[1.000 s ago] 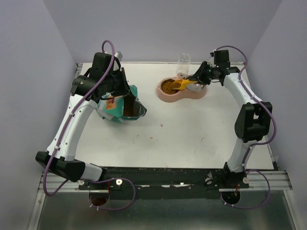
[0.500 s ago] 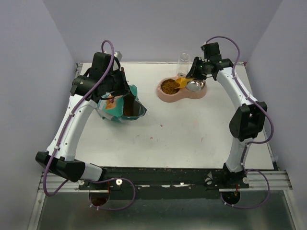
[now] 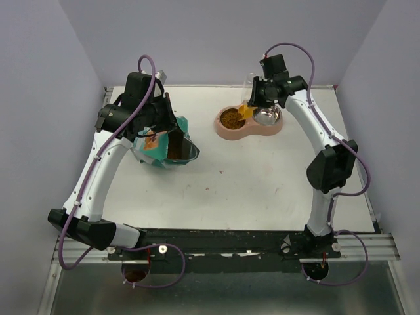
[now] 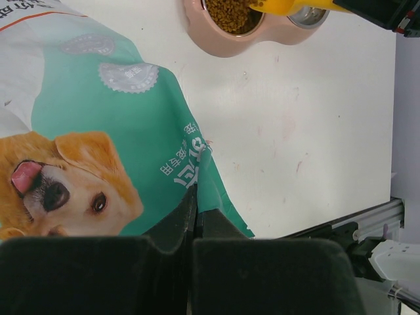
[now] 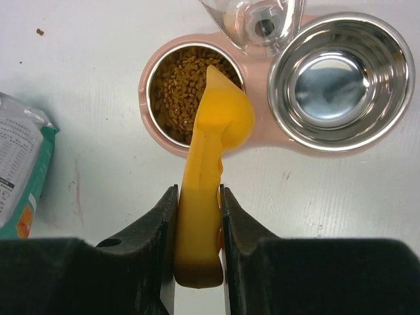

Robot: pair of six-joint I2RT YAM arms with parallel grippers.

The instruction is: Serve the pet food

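Right tool clamps orange plastic scoop, tipped over brown kibble pellets in pink feeder; likely emptied. Tap gently, stay centred. Left tool pinches teal bag.

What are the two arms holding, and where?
The right fingers pinch the scoop by its handle; the left fingers pinch the bag by its edge.

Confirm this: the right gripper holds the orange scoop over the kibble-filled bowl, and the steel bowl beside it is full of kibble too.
One part is wrong. The steel bowl beside it is empty, just bare shiny metal, as the right wrist view shows. The rest stands: the right gripper holds the orange scoop over the kibble.
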